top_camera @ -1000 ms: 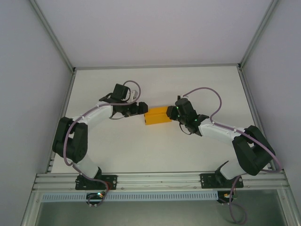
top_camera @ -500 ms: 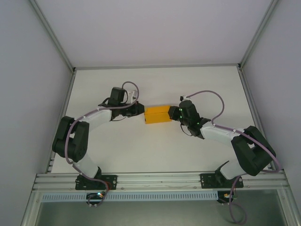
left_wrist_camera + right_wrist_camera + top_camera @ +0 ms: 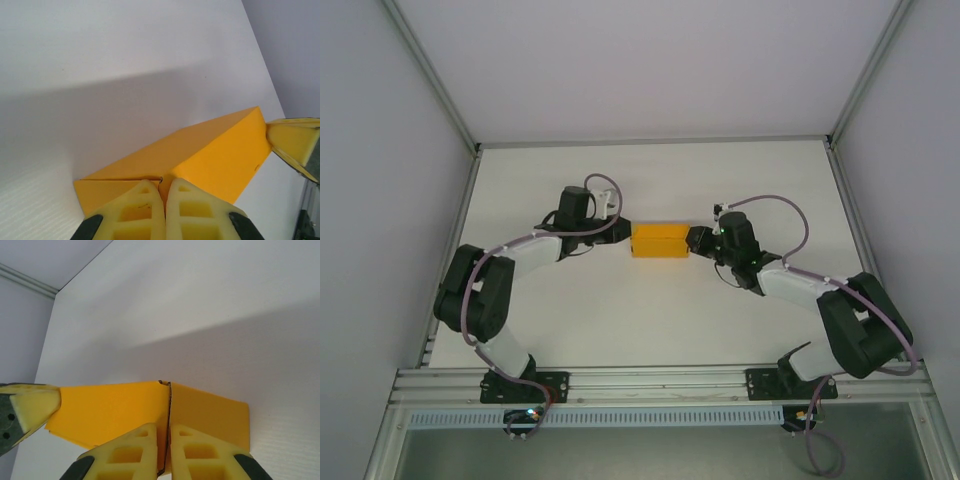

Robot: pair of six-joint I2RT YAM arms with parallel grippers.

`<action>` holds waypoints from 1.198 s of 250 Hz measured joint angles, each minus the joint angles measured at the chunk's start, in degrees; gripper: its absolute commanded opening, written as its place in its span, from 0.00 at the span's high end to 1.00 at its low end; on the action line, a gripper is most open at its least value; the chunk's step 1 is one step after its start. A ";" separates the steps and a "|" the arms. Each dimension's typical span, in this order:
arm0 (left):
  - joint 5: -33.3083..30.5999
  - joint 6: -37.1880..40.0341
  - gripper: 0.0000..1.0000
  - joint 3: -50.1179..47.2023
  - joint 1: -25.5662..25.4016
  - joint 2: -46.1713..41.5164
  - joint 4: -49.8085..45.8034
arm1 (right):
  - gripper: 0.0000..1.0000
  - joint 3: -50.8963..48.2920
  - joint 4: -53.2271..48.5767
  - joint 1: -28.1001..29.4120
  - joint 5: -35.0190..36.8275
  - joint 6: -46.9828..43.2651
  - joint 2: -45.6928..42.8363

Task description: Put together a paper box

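Paper box (image 3: 659, 241) closed up above mid-tabletop (image 3: 650, 330), I see its long axis running 9 to 3 o'clock, left gripper (image 3: 623, 232) clenched at its 9 o'clock end, right gripper (image 3: 693, 240) pinching the card edge at its 3 o'clock end

Readable text, labels, brands, numbers, signs: none. On the paper box (image 3: 659, 241): plain orange-yellow card, the faces in view unprinted. On the tabletop (image 3: 650, 320) around the box: plain white surface, unmarked.

White table (image 3: 650, 320); orange paper box (image 3: 659, 240) held above mid-surface (closed, rectangular).
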 measured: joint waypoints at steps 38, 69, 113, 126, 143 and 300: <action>-1.57 1.99 1.00 1.51 -0.94 0.26 -1.05 | 0.22 4.57 -11.82 -1.44 -1.42 -7.50 -1.57; -1.70 3.32 1.00 2.51 -1.03 0.50 -2.47 | 0.01 10.64 -19.96 -2.21 -4.17 -22.62 -3.13; -2.08 5.27 1.00 3.74 -1.20 0.50 -4.98 | 0.00 19.56 -28.33 -2.19 -11.56 -49.59 -2.86; -2.32 5.70 1.00 4.04 -1.31 0.50 -5.53 | 0.00 22.10 -30.86 -2.01 -13.64 -57.18 -1.62; -2.51 6.19 1.00 4.35 -1.36 0.50 -6.14 | 0.00 25.27 -33.92 -1.49 -15.37 -65.81 1.16; -2.32 8.02 0.92 6.95 -1.36 1.66 -9.40 | 0.15 39.54 -44.52 2.36 -14.27 -90.27 25.53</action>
